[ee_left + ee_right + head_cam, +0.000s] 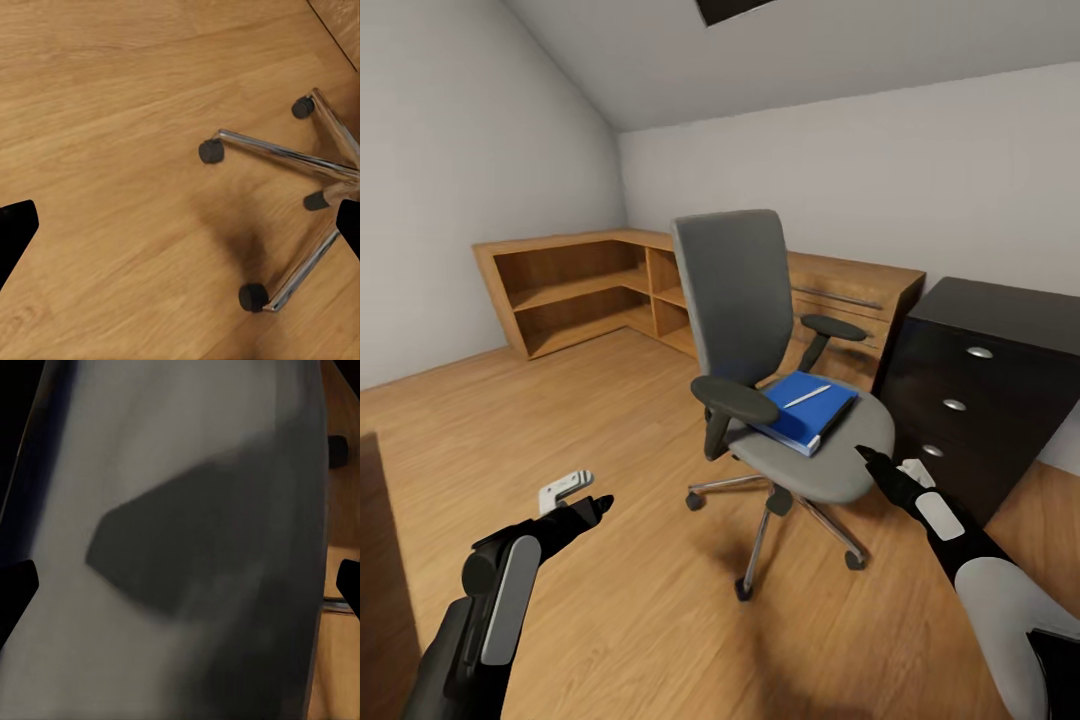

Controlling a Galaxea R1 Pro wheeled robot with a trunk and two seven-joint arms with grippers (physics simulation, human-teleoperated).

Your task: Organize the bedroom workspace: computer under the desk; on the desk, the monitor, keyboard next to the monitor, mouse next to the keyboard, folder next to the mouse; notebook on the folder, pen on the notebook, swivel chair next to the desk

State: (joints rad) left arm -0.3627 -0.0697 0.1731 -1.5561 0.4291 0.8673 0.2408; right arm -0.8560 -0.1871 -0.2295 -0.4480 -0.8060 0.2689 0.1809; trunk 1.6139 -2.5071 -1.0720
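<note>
Blue folder [807,412] x1, pen [807,396] x1 on swivel chair [780,400] (grey); both pincers spread, empty.

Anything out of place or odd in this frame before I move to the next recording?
Yes: a blue folder lies on the swivel chair's seat with a white pen resting on top, rather than on a desk. The chair stands out on the open floor. Nothing looks spilled, tipped or damaged.
</note>
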